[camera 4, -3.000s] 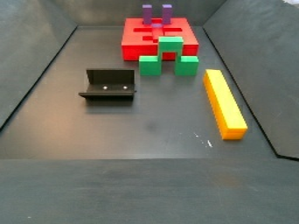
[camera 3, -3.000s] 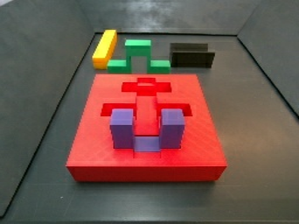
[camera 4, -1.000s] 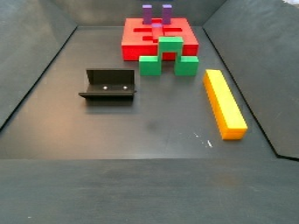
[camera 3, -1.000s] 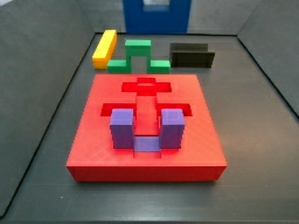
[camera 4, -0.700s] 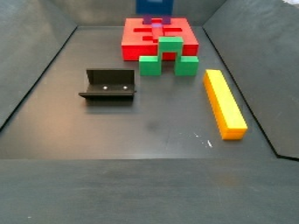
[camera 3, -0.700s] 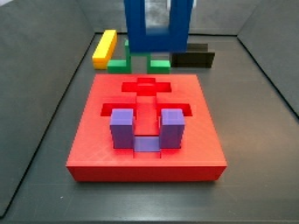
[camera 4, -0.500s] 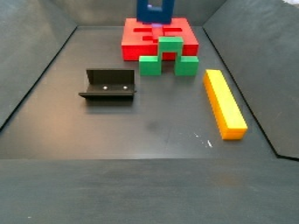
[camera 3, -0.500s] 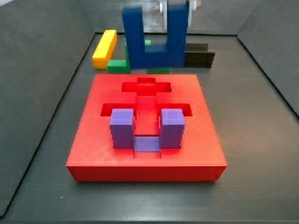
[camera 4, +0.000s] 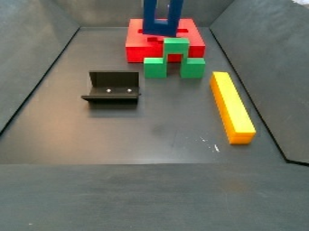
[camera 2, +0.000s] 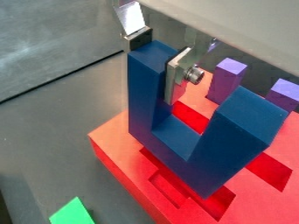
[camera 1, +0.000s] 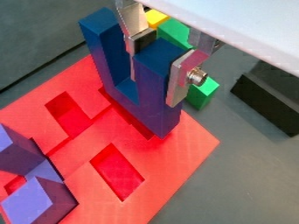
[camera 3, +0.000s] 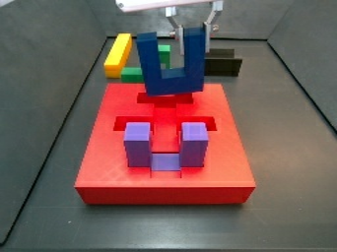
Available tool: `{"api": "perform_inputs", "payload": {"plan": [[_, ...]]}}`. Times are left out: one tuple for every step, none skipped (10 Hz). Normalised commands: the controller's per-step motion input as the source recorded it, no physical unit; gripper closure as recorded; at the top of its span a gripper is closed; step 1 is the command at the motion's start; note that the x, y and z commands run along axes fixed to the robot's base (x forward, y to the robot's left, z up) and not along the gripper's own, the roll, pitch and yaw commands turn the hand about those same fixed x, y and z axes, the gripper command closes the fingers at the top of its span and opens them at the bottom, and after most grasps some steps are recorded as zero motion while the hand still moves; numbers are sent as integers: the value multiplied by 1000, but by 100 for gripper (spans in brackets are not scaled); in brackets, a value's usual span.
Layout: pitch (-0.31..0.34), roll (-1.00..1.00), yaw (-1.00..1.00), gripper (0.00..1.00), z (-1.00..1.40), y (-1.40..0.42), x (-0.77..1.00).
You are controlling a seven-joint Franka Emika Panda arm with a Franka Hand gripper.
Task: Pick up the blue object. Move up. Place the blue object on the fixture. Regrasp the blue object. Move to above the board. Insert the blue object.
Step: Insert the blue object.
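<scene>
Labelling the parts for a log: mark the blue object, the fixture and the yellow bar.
blue object point(camera 3: 172, 81): side view, on its base, at the board's far end.
fixture point(camera 4: 112, 87): side view, on its upright back wall.
yellow bar point(camera 4: 232, 106): side view, on its top face, mid-length.

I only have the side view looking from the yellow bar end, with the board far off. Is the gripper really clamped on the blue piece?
Observer: Yes. In a wrist view the gripper grips one prong of the blue object between its silver fingers.
Operator: Which way do the prongs point?
Observer: Up; in a side view the blue object's base hangs lowest, over the board.
Operator: What's already in the board?
Observer: A purple block sits in a recess at the end away from the green block.
</scene>
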Motion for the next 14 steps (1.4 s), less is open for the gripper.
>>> {"api": "perform_inputs", "payload": {"plan": [[-116, -159, 80, 100, -151, 0, -89], [-123, -156, 43, 100, -157, 0, -129], [-113, -131, 0, 100, -154, 0, -129], [-53, -17, -23, 100, -137, 0, 0], [-43, 0, -157, 100, -163, 0, 0], [-21, 0, -126, 100, -186, 0, -9], [-30, -7, -29, 100, -186, 6, -126], [-39, -19, -37, 100, -197, 0, -106], [-43, 0, -23, 100, -220, 0, -117], [-40, 0, 0, 100, -220, 0, -131], [-26, 0, 0, 100, -234, 0, -109], [-20, 0, -3, 100, -234, 0, 0], [0, 69, -40, 100, -337, -57, 126], [0, 177, -26, 100, -426, -69, 274]]}}
